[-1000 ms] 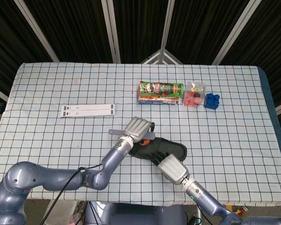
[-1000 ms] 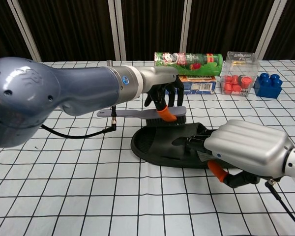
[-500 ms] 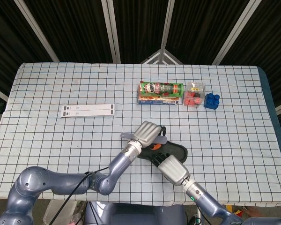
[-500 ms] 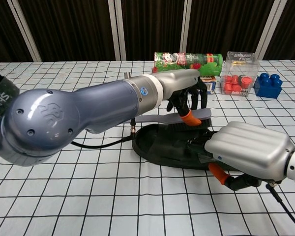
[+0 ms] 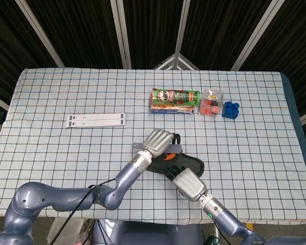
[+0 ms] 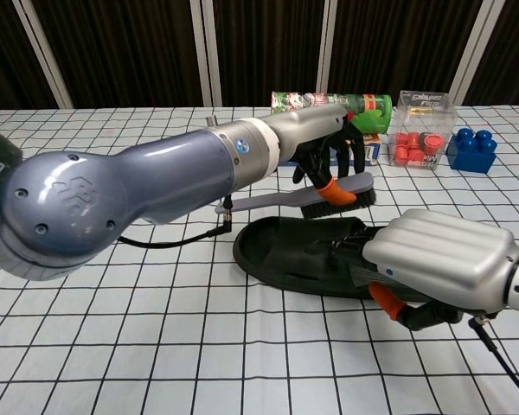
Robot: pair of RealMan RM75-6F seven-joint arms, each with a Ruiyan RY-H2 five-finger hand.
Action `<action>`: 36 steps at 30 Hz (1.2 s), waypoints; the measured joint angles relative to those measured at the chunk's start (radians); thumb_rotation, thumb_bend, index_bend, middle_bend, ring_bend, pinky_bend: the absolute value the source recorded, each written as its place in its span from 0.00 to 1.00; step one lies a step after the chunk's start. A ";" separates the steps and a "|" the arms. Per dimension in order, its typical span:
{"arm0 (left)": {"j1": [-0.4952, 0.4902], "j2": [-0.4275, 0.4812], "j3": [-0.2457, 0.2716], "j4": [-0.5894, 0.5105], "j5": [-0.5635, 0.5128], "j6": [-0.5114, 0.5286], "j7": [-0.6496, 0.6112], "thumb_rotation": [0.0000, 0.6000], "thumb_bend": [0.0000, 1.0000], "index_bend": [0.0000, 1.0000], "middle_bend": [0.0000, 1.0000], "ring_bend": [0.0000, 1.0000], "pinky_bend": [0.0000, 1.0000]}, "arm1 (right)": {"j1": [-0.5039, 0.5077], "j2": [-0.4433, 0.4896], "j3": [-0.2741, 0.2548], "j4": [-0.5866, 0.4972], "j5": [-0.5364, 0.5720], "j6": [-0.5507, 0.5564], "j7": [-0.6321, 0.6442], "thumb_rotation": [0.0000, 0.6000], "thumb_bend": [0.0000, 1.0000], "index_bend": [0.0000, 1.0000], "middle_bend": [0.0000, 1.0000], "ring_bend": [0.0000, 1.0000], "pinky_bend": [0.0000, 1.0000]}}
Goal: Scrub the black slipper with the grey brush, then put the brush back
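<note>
Left hand (image 6: pixel 329 156) holds grey brush (image 6: pixel 316 194); green can (image 5: pixel 175 97) label seemingly Pringles.

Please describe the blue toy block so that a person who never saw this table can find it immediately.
Look at the white checked tablecloth and find the row of small items near its far edge. The row begins with a green snack can, then a clear plastic box of red pieces. The blue studded plastic block ends the row.
</note>
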 measured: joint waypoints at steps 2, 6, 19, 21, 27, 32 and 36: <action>-0.001 0.015 0.006 -0.015 -0.029 -0.007 0.029 1.00 0.69 0.59 0.75 0.63 0.65 | 0.000 -0.003 -0.002 -0.001 0.000 0.000 -0.004 1.00 0.80 0.00 0.23 0.23 0.42; -0.012 0.049 0.020 -0.050 -0.127 -0.018 0.108 1.00 0.69 0.58 0.75 0.63 0.65 | 0.000 -0.008 -0.002 -0.001 0.003 -0.001 -0.008 1.00 0.80 0.00 0.23 0.23 0.42; -0.151 0.222 0.085 -0.237 -0.684 -0.018 0.421 1.00 0.73 0.58 0.75 0.63 0.66 | -0.002 -0.009 -0.004 -0.013 0.005 0.008 -0.022 1.00 0.80 0.00 0.23 0.23 0.40; -0.178 0.266 0.091 -0.291 -0.753 -0.007 0.457 1.00 0.73 0.58 0.75 0.63 0.66 | -0.004 -0.008 -0.005 -0.017 0.004 0.013 -0.024 1.00 0.80 0.00 0.23 0.23 0.39; -0.187 0.330 0.089 -0.377 -0.726 0.033 0.447 1.00 0.72 0.58 0.75 0.63 0.65 | -0.013 -0.004 -0.005 -0.028 -0.007 0.043 -0.044 1.00 0.80 0.00 0.15 0.15 0.33; -0.143 0.371 0.092 -0.441 -0.603 0.054 0.381 1.00 0.72 0.58 0.75 0.63 0.65 | -0.034 0.002 -0.001 -0.051 -0.035 0.112 -0.098 1.00 0.80 0.00 0.12 0.12 0.31; -0.110 0.425 0.105 -0.488 -0.562 0.065 0.342 1.00 0.72 0.58 0.75 0.63 0.65 | -0.052 0.018 0.001 -0.097 -0.050 0.155 -0.143 1.00 0.80 0.00 0.10 0.09 0.27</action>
